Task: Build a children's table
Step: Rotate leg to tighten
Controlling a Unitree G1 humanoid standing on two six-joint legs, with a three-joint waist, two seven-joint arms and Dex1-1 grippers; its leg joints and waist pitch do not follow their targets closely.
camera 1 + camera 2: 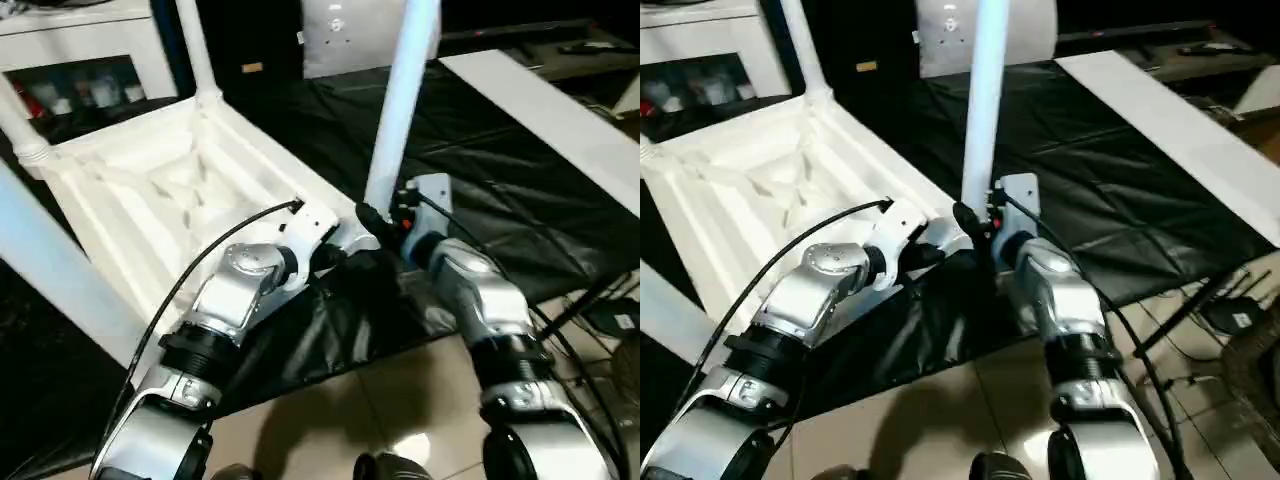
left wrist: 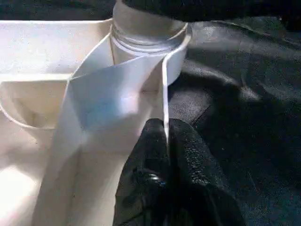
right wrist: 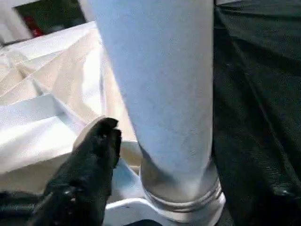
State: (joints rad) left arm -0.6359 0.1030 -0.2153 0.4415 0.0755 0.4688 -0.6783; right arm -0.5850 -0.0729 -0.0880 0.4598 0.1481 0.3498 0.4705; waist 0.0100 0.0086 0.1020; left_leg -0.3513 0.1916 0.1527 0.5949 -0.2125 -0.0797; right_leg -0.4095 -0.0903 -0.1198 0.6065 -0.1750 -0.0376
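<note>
Two silver forearms reach forward from the bottom of the head view over a tan tiled floor (image 1: 400,400). Ahead of them lies the children's table (image 1: 160,190), upside down on a black sheet (image 1: 490,190) that covers the desk, its ribbed hollow underside facing up. White legs stand up from its corner sockets.

The nearest leg (image 1: 400,110) rises between the two arms, at the table's near corner. The left gripper (image 2: 167,146) has its black fingers pressed together on the thin white wall of the table's rim, just beside that corner socket. The right gripper (image 1: 385,222) sits at the base of the same leg; in its wrist view one black finger (image 3: 89,174) stands beside the leg's threaded collar, with a gap between them, so the fingers are spread and not pinching the leg.

Black cables run along both forearms. Behind the table stands a white cabinet (image 1: 85,60) with glass doors, and a long white board (image 1: 550,120) lies on the sheet to the right. A white panel (image 1: 345,35) stands at the back. No writing can be read.
</note>
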